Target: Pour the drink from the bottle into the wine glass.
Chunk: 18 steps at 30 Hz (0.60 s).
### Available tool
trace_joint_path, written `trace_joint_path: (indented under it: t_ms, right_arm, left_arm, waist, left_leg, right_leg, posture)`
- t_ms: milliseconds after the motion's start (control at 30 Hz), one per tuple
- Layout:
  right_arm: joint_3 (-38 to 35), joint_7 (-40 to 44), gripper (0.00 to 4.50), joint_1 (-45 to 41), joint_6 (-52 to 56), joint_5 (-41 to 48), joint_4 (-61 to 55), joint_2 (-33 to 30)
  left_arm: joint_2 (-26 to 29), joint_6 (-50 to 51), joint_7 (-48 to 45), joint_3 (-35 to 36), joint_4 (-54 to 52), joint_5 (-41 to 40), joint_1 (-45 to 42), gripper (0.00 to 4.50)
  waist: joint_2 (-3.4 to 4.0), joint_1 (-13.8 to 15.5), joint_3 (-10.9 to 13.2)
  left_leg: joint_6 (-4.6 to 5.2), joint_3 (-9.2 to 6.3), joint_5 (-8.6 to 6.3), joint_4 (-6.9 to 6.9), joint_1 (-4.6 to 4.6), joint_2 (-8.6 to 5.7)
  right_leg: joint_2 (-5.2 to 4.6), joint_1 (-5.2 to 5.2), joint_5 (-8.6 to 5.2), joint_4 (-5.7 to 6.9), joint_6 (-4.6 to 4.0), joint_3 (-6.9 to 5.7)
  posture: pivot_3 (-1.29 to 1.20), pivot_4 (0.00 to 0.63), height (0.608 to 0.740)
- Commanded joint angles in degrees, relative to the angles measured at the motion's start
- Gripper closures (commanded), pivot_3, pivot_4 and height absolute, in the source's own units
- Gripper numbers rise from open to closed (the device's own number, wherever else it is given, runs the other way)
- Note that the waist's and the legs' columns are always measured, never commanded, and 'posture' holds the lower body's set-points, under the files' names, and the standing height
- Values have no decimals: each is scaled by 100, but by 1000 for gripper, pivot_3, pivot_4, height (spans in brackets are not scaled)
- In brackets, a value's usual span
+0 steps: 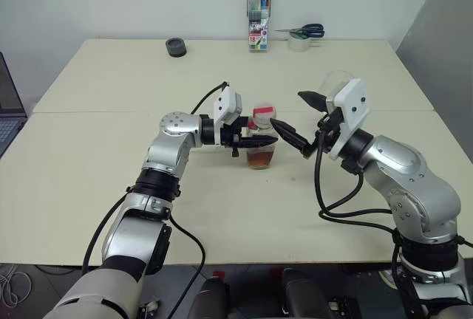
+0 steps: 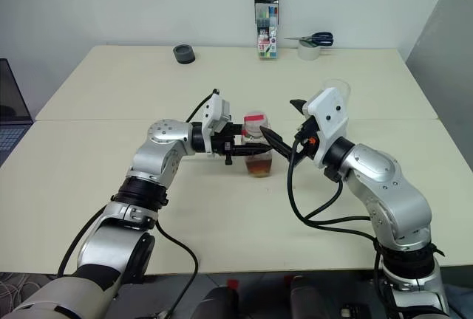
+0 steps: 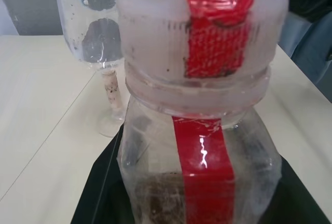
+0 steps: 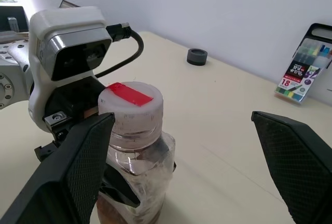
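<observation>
- Gripped at the body by the left claw (image 1: 251,142), shut around it: bottle (image 1: 260,142), upright on the bench (image 1: 111,179), cap (image 4: 130,107) on.
- Low in the bottle: drink (image 1: 260,158), reddish-brown, filling roughly the bottom third.
- Just right of the bottle: right claw (image 1: 294,118), jaws spread wide and holding nothing, one finger close beside the cap, the other well clear of it.
- Right of the bottle and a little further back, partly behind the right wrist: wine glass (image 3: 98,32), standing upright, looking empty.
- At the far edge of the bench, well behind the bottle: marker case (image 1: 259,18), scissors (image 1: 303,31) on a tape roll, and a dark roll (image 1: 176,47) to the left.
- Handling, as a judgement: likely light with so little liquid; thin plastic walls probably give under a hard squeeze; smooth sides perhaps slippery. Best held around the squarish body, below the neck, as now.
- Cap, ribbed round its side, probably best pinched across that side for twisting off.
- Glass likely fragile and top-heavy on its thin stem; easily tipped by a nudge.
- Step in hand, judged: uncapping before any pour.
</observation>
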Motion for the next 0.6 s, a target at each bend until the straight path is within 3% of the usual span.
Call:
trace_joint_path:
  t_ms: [33,267,600]
  right_arm:
    - [-270,166,0,24,147,389,-369,-125]
    - [-493,259,0,-79,657,1195,-439,-202]
    - [493,614,0,-965,210,457,536,-292]
  left_arm:
    - [16,-100,-28,78,-234,-93,-64,2757]
    - [3,-106,-34,86,-236,-95,-45,2757]
    - [-60,-109,-51,54,-293,-96,-12,2757]
  waist:
    - [0,1,0]
    - [0,2,0]
    - [0,-1,0]
  left_leg:
    - [0,0,0,0,0,0]
    - [3,0,-2,0,1,2]
    - [0,3,0,2,0,0]
  right_leg:
    - [0,0,0,0,0,0]
    - [1,1,0,0,0,0]
    - [0,1,0,-1,0,2]
  posture:
    - [0,150,740]
    - [0,150,740]
    - [0,150,740]
